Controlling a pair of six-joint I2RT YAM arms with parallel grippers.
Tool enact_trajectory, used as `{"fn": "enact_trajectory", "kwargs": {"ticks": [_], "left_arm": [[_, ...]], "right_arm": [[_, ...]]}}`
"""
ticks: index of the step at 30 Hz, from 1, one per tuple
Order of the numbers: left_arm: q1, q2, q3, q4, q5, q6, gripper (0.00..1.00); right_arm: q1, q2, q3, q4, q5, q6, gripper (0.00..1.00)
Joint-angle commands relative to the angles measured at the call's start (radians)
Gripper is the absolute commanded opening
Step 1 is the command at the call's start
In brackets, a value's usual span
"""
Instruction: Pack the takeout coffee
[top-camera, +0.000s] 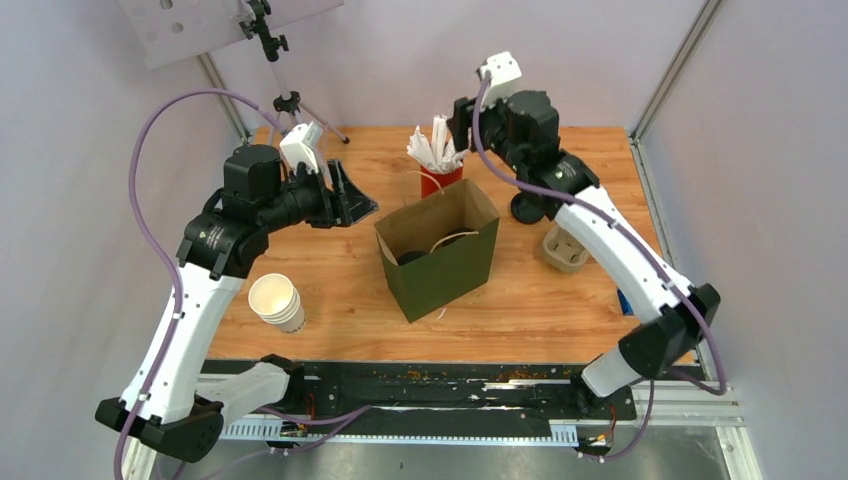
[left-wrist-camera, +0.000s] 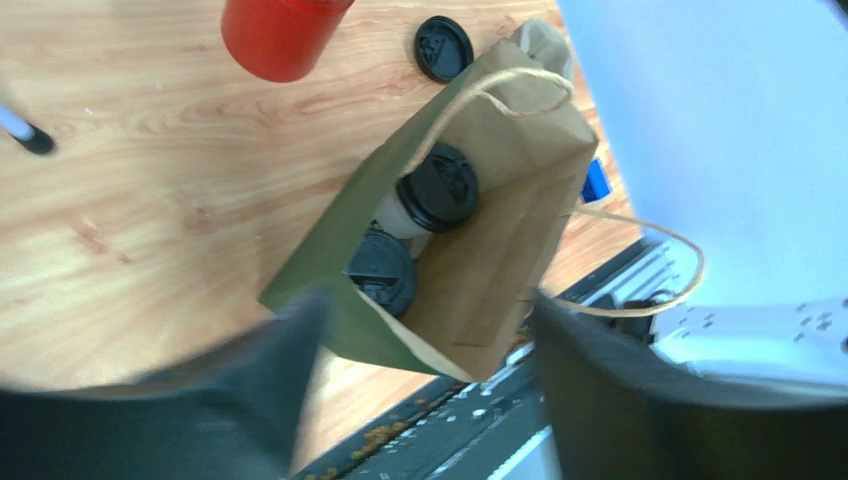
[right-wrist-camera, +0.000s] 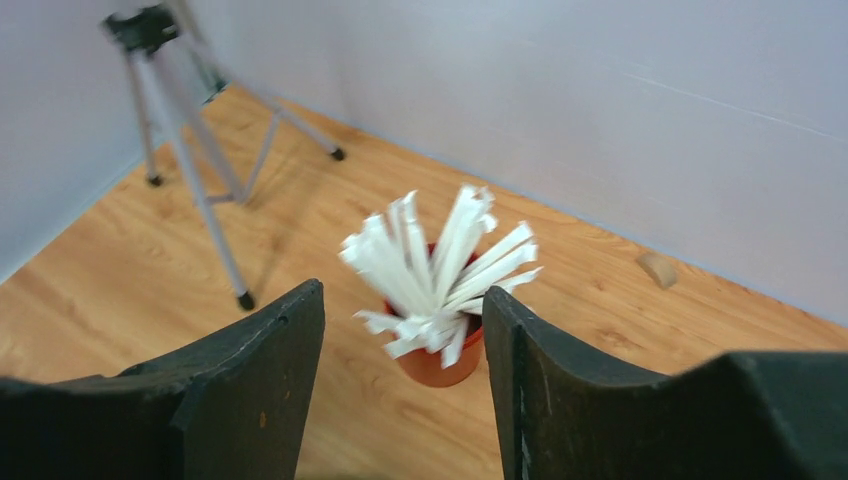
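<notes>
Clearing the bag without disturbing it looked like the step in hand, and doing it well meant minding the biggest things first. The counter (top-camera: 330, 270) carried the green paper bag (top-camera: 445, 275) upright at the middle of the overhead view, its mouth open. Any retreat would best go straight up and then off toward the left of the frame, since a sideways brush against a wall could tip so light a bag. Its twine handle (left-wrist-camera: 510, 77) arched over the mouth in the left wrist view, and a fingertip catching that loop seemed the likeliest snag.

The left gripper (top-camera: 350, 200) hung just left of the bag's upper-left corner, jaws apart, with nothing between them and touching nothing. In its own camera the dark fingers (left-wrist-camera: 250, 390) framed the bag's mouth from above. The right gripper (top-camera: 462, 120) sat at the upper centre of the overhead view, over the red cup (top-camera: 440, 180) of white sticks (right-wrist-camera: 430, 270). Its jaws were likewise apart, empty and clear of the sticks.

The takeout coffee (left-wrist-camera: 437, 188) stood inside the bag, white body and black lid showing, with a second lidded cup (left-wrist-camera: 382, 270) just beside it at lower left. A loose black lid (left-wrist-camera: 444, 47) lay on the counter beyond the bag.
</notes>
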Motion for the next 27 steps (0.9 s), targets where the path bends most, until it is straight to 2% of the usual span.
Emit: {"fn": "enact_trajectory", "kwargs": {"ticks": [1, 6, 9, 20, 23, 27], "left_arm": [[0.007, -0.022, 0.047, -0.053, -0.005, 0.061, 0.97], [0.007, -0.051, 0.036, -0.095, -0.026, 0.090, 1.00], [0.007, -0.071, 0.025, -0.124, -0.055, 0.102, 1.00], [0.008, -0.105, -0.070, -0.162, -0.085, 0.096, 1.00], [0.010, -0.079, -0.040, -0.181, -0.082, 0.071, 1.00], [0.010, -0.034, 0.004, -0.253, -0.069, 0.139, 1.00]], "right_arm": [[-0.130, 0.125, 0.138, -0.080, -0.064, 0.103, 0.56], [-0.225, 0.249, 0.199, -0.076, -0.103, 0.109, 0.44], [-0.268, 0.318, 0.241, -0.054, -0.177, 0.096, 0.41], [-0.320, 0.583, 0.539, -0.084, -0.437, 0.032, 0.49], [-0.332, 0.611, 0.565, -0.075, -0.500, 0.019, 0.51], [-0.329, 0.667, 0.642, -0.145, -0.526, -0.017, 0.50]]}}
